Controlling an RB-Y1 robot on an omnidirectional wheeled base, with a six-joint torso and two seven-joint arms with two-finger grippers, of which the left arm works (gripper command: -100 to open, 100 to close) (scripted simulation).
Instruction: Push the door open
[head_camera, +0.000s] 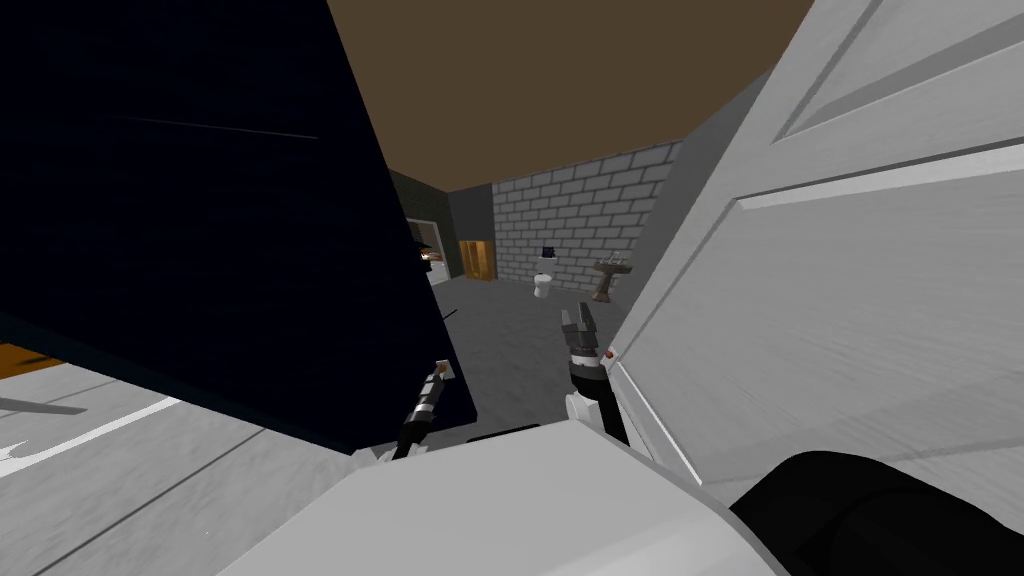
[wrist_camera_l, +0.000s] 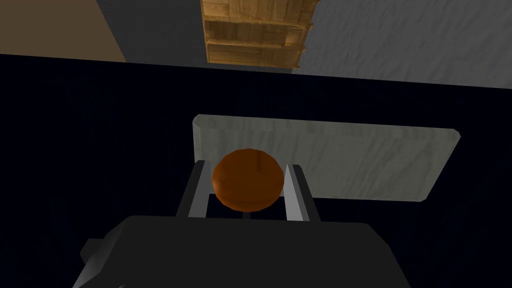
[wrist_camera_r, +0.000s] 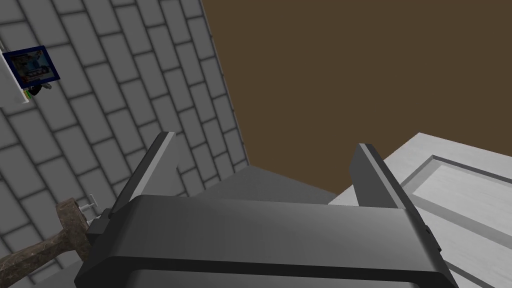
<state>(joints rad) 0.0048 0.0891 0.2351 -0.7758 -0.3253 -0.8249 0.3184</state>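
Observation:
A very dark, near-black door panel (head_camera: 200, 250) stands on my left, and a white panelled door (head_camera: 850, 300) stands swung back on my right. The dark panel (wrist_camera_l: 100, 150) carries a pale grey plate (wrist_camera_l: 350, 160) with a round orange knob (wrist_camera_l: 246, 180). My left gripper (wrist_camera_l: 247, 167) is shut on that knob, a finger pressing each side; it reaches the plate (head_camera: 443, 370) at the panel's right-hand edge. My right gripper (head_camera: 580, 325) is open and holds nothing, close beside the white door's edge, where a small reddish knob (head_camera: 608, 355) shows. Its fingers (wrist_camera_r: 160, 160) stand wide apart.
Between the two panels a grey floor (head_camera: 510, 340) leads into a room with a grey brick wall (head_camera: 580, 220), a white toilet (head_camera: 543, 285), a pedestal sink (head_camera: 608, 278) and a wooden cabinet (head_camera: 477, 258). A small framed picture (wrist_camera_r: 32, 65) hangs on the bricks.

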